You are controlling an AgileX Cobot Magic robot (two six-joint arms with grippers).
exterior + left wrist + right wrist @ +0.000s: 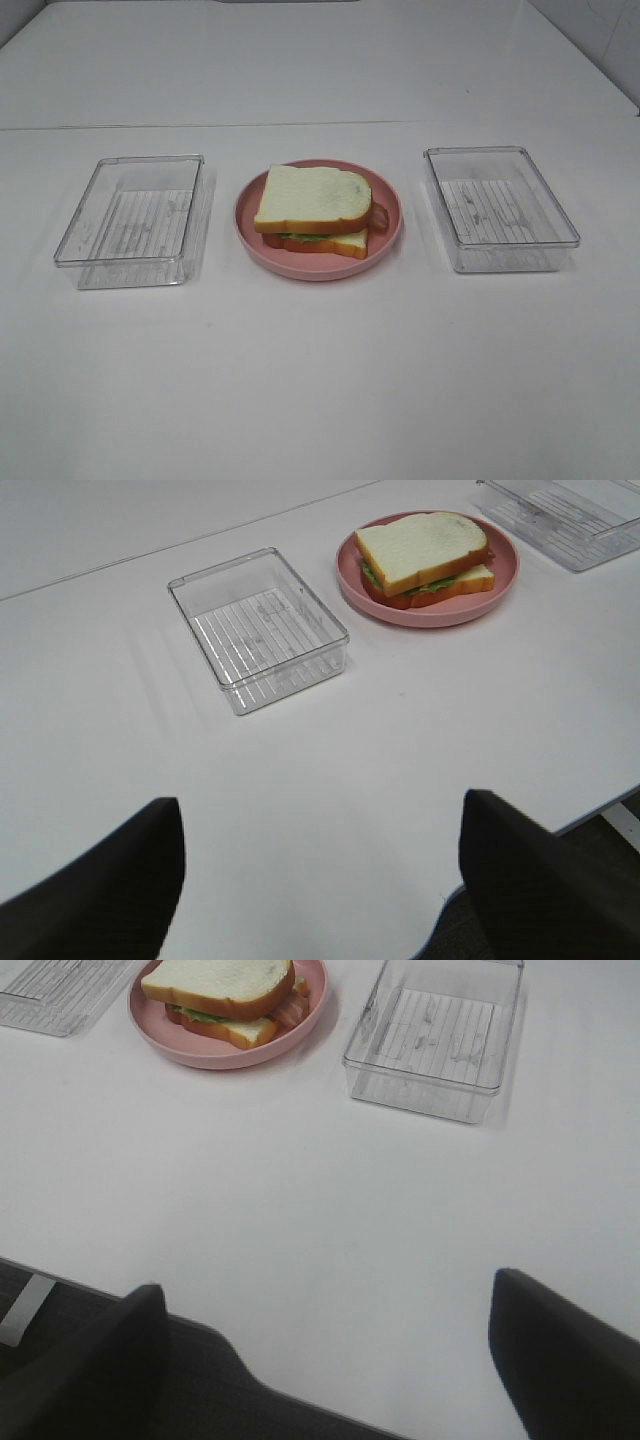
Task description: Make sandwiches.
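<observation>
Sandwich point(314, 211) sits stacked on the pink plate point(250, 215), centre of the white table point(320, 380): white bread with orange-brown crust, green lettuce and reddish bacon poking out between slices. Clear tray point(130, 220) on its left, clear tray point(500, 208) on its right. My left gripper point(320, 880) and right gripper point(325, 1360) show only in the wrist views, both spread wide, holding nothing, over the table's near edge.

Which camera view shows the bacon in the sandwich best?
Right wrist: the bacon sticks out clearly beside the bread. The exterior high view shows a thin strip. The left wrist view shows only a reddish edge.
</observation>
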